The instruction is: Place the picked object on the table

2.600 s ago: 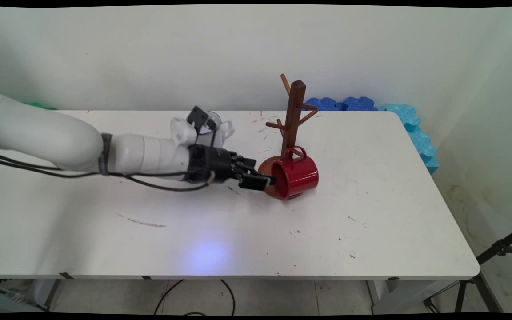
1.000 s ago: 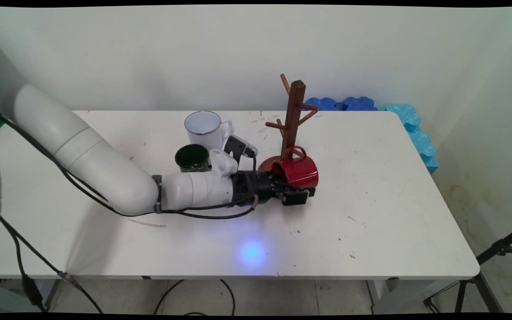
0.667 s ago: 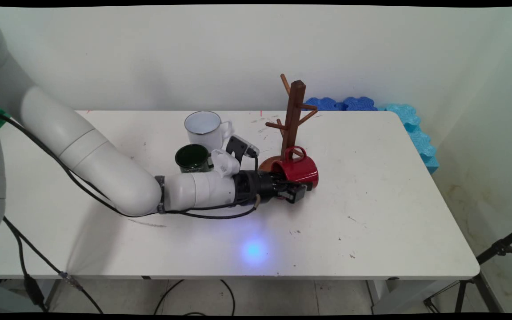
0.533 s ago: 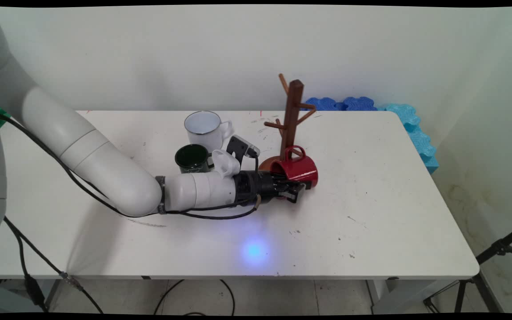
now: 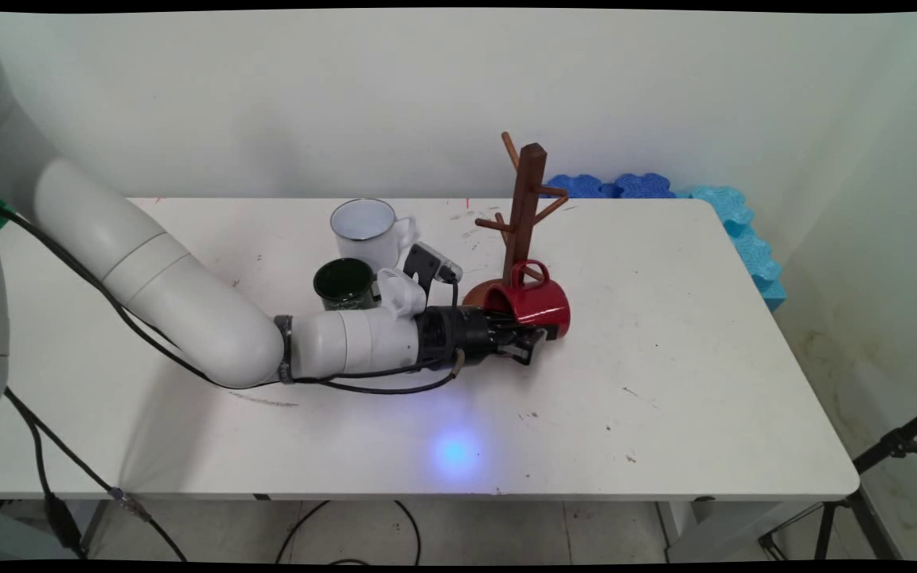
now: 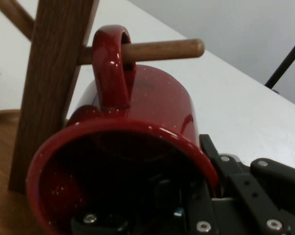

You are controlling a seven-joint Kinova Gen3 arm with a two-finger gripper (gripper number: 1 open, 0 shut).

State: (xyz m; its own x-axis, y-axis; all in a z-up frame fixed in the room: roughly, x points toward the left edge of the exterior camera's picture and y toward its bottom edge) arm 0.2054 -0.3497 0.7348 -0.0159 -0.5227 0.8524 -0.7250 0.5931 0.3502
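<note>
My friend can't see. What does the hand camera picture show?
A shiny red mug hangs sideways, its handle hooked over a wooden peg of a mug tree. The black gripper grips the mug's rim, one finger inside.

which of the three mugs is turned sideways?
The red mug, hanging sideways from a low peg of the mug tree, gripper at its rim. The white mug and green mug stand upright.
</note>
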